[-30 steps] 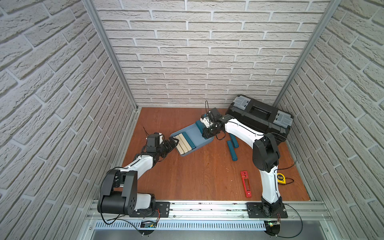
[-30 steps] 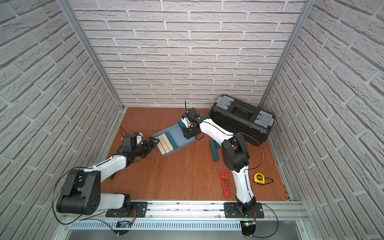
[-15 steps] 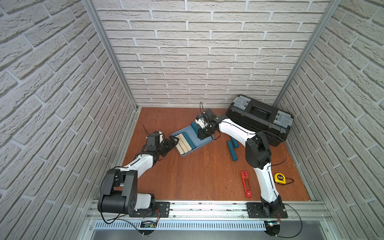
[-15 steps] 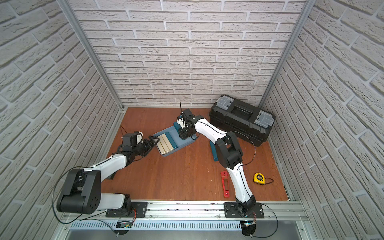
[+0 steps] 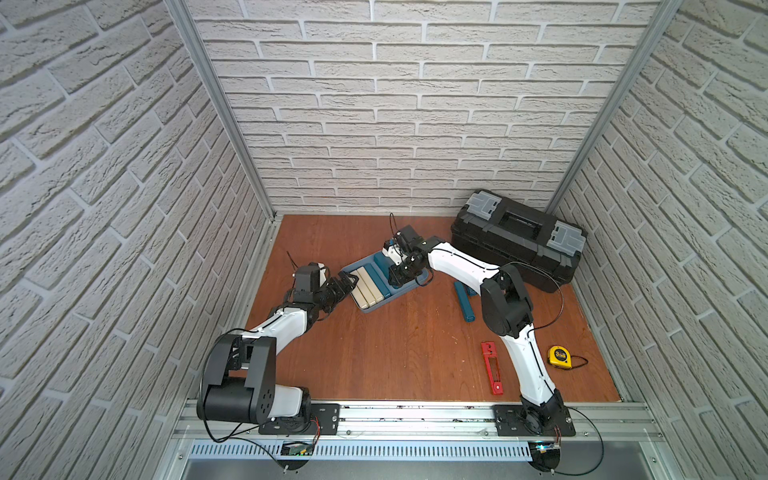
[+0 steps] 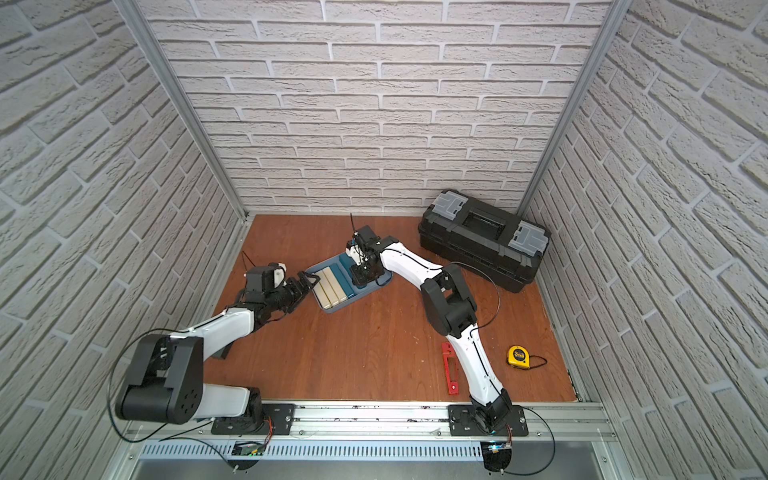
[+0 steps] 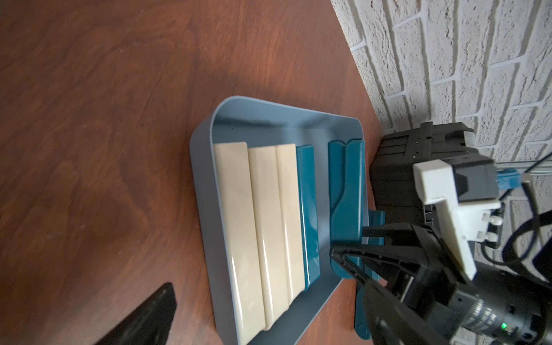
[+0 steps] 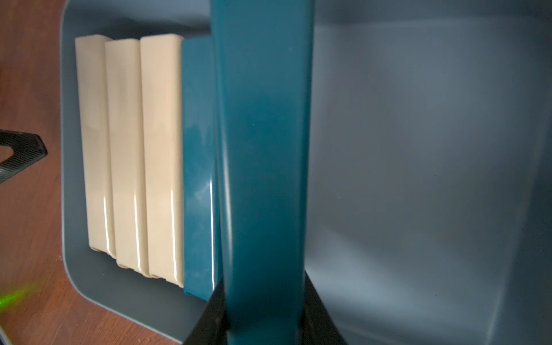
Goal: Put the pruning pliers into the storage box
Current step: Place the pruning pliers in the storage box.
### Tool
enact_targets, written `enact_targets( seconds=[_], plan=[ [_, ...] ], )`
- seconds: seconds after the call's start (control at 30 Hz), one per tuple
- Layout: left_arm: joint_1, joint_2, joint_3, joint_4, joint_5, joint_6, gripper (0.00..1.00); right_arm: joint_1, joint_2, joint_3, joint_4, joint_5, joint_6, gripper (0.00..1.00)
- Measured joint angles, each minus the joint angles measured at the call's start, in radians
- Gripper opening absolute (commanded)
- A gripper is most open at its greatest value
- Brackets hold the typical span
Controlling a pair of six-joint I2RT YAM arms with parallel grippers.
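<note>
Right end effector (image 5: pixel 397 278) clamps a teal bar (image 5: pixel 380 261) over the storage box (image 5: pixel 406 293); left end effector (image 5: pixel 348 286) gapes empty alongside. Pruning pliers (image 5: pixel 491 368) lie on the tabletop (image 5: pixel 395 353), well apart, lengthwise front-to-back. From the right wrist, the bar (image 8: pixel 263 167) hangs above the box floor (image 8: pixel 418 179).

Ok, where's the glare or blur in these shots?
In the right wrist view, the teal bar held by the right gripper looks soft up close, white streaks glint on the cream bars and a green flare sits in a corner; in the left wrist view the cream bars glint too; both top views are evenly lit, walls leaning from the wide lens.
</note>
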Motion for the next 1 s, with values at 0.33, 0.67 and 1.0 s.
enact_targets(
  seconds=[0.33, 0.67, 1.0],
  plan=[
    [-0.001, 0.0, -0.024, 0.009, 0.0, -0.002, 0.98, 0.002, 0.011, 0.027, 0.003, -0.002, 0.0, 0.22],
    [-0.002, 0.001, -0.029, 0.032, 0.0, -0.003, 0.98, 0.002, 0.069, 0.053, -0.007, 0.002, 0.0, 0.22],
    [-0.005, 0.01, -0.043, 0.058, 0.002, -0.013, 0.98, 0.002, 0.07, 0.062, -0.011, 0.006, 0.0, 0.23]
  ],
)
